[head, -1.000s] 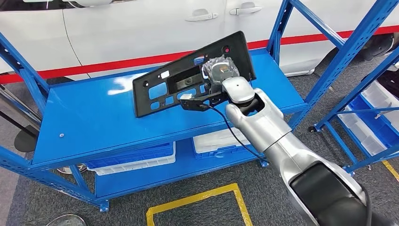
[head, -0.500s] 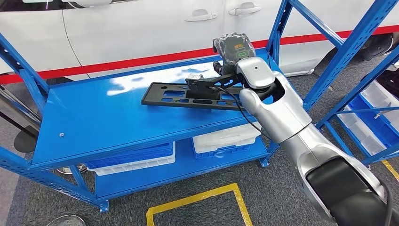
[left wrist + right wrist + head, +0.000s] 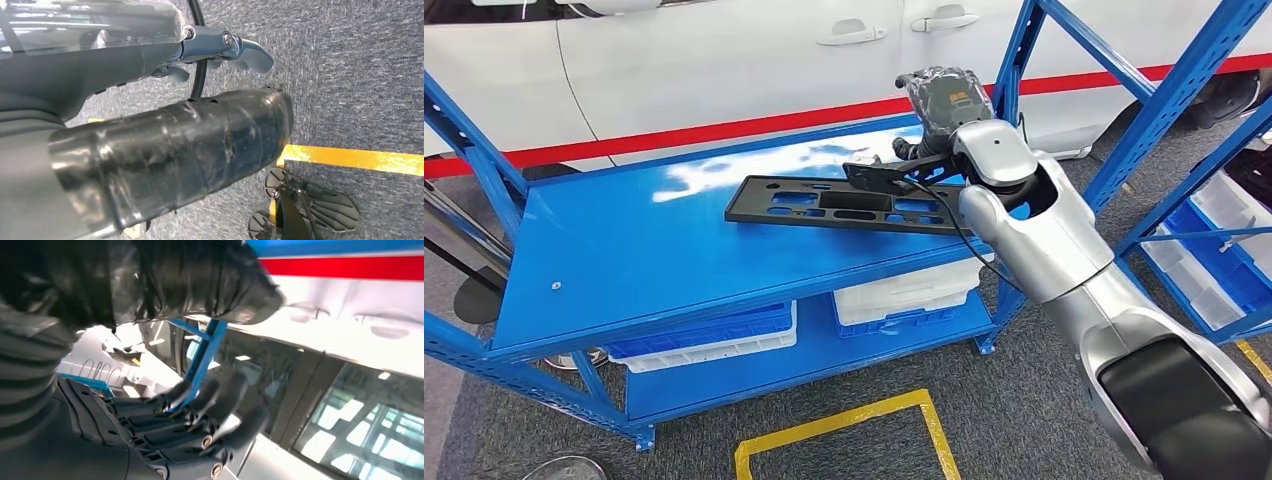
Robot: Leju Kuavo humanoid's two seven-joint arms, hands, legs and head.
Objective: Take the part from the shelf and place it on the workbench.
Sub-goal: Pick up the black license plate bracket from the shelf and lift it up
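The part point(image 3: 844, 203), a flat black plastic panel with several cut-outs, lies flat on the top deck of the blue shelf unit point(image 3: 624, 250), toward its right half. My right hand point(image 3: 944, 95) is raised above the panel's far right end, apart from it. In the right wrist view the right hand's fingers point(image 3: 200, 415) are spread with nothing between them and the thumb. My left hand point(image 3: 200, 125) hangs over the grey floor and holds nothing.
A white car point(image 3: 724, 60) with a red stripe stands right behind the shelf. White and blue bins point(image 3: 904, 295) sit on the lower deck. A second blue rack point(image 3: 1204, 230) with bins stands at the right. Yellow tape point(image 3: 844, 425) marks the floor in front.
The panel went from tilted up in my right hand to lying flat on the deck. The hand let go and moved up.
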